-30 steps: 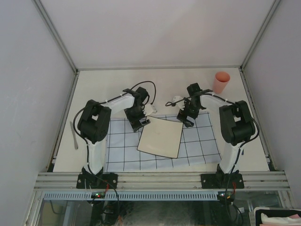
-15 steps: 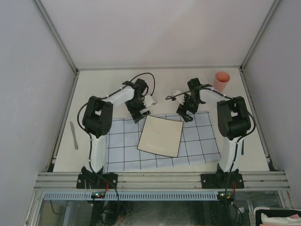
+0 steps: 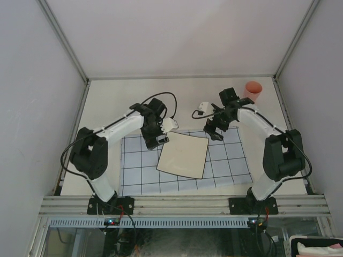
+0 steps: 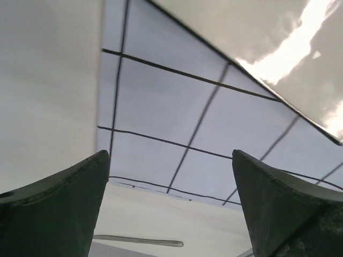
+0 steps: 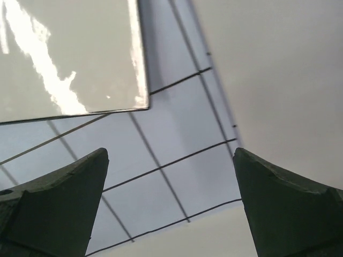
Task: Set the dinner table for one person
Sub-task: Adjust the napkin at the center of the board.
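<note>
Finds off-white bench (image 3: pixel 123 101) spanning top view between pale walls; grid cloth (image 3: pixel 139 176) at 6 o'clock under square plate (image 3: pixel 184 155). Notes pink cup (image 3: pixel 253 92) at 1 o'clock, from above only. Confirms at wrists: left hand (image 4: pixel 169 155), right hand (image 5: pixel 170 152) spread wide, gripping nothing.

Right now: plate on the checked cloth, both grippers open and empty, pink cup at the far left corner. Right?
No. The top view shows the cup at the far right corner, not the left. The rest holds: plate on the checked cloth, left gripper and right gripper open and empty.
</note>
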